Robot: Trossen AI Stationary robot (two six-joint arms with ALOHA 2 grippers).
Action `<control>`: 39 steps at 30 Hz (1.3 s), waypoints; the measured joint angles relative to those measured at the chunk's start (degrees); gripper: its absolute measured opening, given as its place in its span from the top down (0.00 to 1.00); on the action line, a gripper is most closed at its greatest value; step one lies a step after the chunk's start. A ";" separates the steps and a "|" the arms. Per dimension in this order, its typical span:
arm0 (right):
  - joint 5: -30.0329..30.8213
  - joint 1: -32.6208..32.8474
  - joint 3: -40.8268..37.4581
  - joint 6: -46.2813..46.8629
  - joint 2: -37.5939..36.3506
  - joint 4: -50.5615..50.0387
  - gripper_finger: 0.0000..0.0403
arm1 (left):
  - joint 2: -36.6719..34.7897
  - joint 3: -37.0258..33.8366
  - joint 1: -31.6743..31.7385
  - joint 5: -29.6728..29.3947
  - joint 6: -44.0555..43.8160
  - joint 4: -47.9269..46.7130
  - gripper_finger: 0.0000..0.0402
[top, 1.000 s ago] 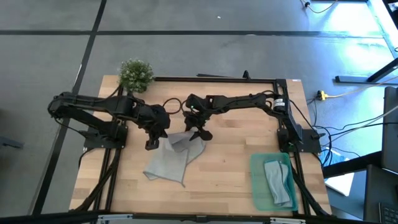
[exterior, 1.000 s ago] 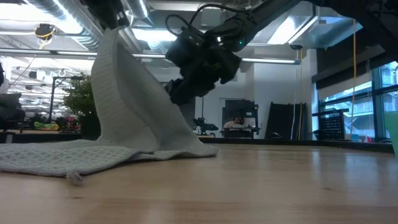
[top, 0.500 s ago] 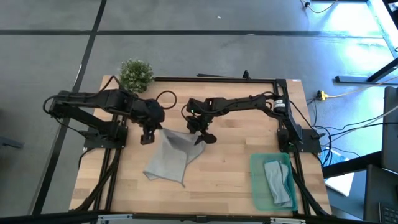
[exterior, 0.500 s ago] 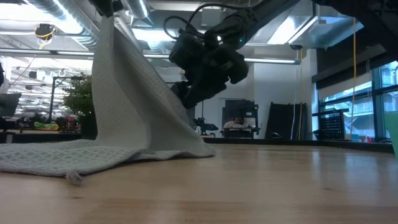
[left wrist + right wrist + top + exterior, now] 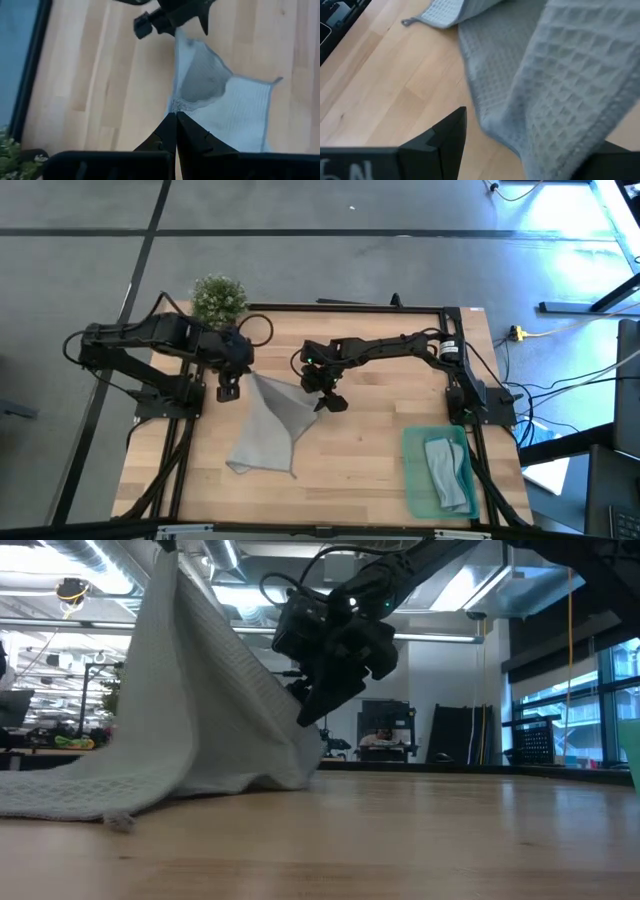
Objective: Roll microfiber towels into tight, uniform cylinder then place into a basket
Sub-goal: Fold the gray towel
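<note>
A light grey waffle-weave towel [image 5: 270, 425] hangs from my left gripper [image 5: 232, 388], which is shut on it above the table's far left. The towel slopes down to the table past my right gripper [image 5: 327, 400]. My right gripper is open at the towel's far right corner, low over the table's middle. The towel's near end [image 5: 262, 460] lies on the wood. The green basket [image 5: 412, 470] sits at the near right, with a pale blue towel [image 5: 447, 470] lying in it. My left gripper pinches one corner of the grey towel [image 5: 175, 104] between its two shut fingers, coming from above. The corner is lifted clear. The cloth hangs below the fingers in a taut slope, and its lower end [image 5: 60, 800] rests on the table. My right gripper's fingers stand apart with the towel between them. A fold of the cloth [image 5: 560, 85] lies over one finger [image 5: 607, 157] and hides its tip. The other finger [image 5: 447, 137] is clear of the cloth. Nothing is pinched.
A small green bushy plant [image 5: 218, 298] stands at the far left corner. A black cable loop [image 5: 262, 332] lies behind the left arm. Bare wood [image 5: 350, 470] lies between the towel and the basket.
My left gripper has gone up and toward the table's far left edge with the towel corner. The cloth has been drawn out into a longer, tauter slope. Its near end has stayed on the table. My right gripper has stayed about where it was.
</note>
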 joint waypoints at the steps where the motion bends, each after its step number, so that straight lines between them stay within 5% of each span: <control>1: 0.01 0.01 0.00 -0.02 0.00 0.00 0.46 | 0.02 0.44 -0.02 -0.47 -0.02 -0.19 1.00; 9: 3.69 0.01 0.00 0.67 0.00 1.16 0.57 | 0.02 2.85 -0.02 -1.28 0.06 -1.86 1.00; 18: 8.48 -0.04 -0.05 3.18 -0.36 2.42 0.97 | 0.04 2.85 -0.02 -1.34 -1.21 -2.23 1.00; 29: 14.86 -3.72 -0.09 3.23 -11.78 -5.23 0.99 | 0.04 2.85 -0.02 -1.12 -5.57 -3.10 1.00; 39: 30.43 -7.59 -0.09 3.30 -26.86 -11.67 0.99 | 0.21 6.75 3.18 -16.37 -5.73 -1.42 1.00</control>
